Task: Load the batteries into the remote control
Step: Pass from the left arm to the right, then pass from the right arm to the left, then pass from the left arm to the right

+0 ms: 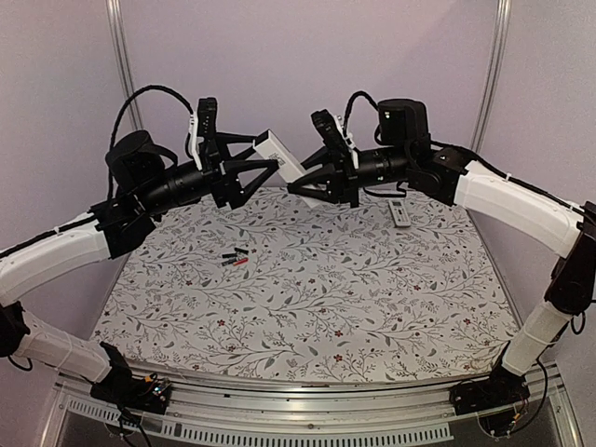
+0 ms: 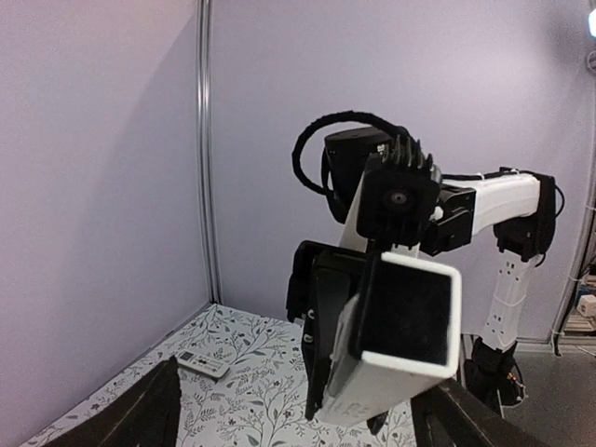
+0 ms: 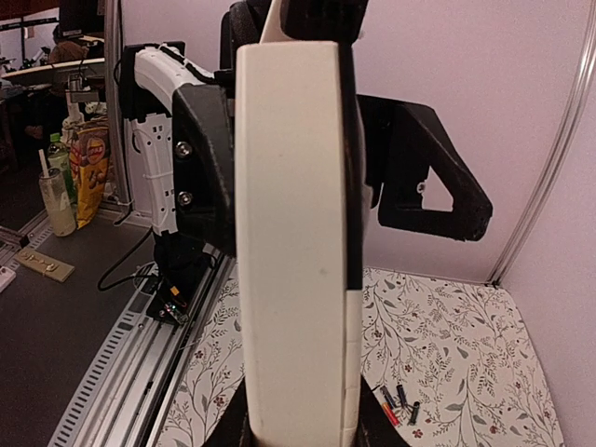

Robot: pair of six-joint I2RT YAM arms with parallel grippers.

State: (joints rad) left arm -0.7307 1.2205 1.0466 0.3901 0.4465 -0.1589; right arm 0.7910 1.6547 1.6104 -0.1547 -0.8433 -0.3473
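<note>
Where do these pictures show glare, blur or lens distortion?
Top external view: even light, batteries tiny but sharp. Right wrist view: the close remote fills the middle, the corner post bows. Left wrist view: one bright spot at top right.

One remote [image 1: 277, 151] aloft, a second remote [image 1: 399, 214] at two o'clock, four batteries [image 1: 235, 257] at nine o'clock

White remote [image 1: 279, 154] tilted midair; black-red batteries [image 1: 235, 259] lying clustered.

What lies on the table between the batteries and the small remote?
Nothing. In the top view only bare flowered cloth runs from the batteries to the small remote.
</note>
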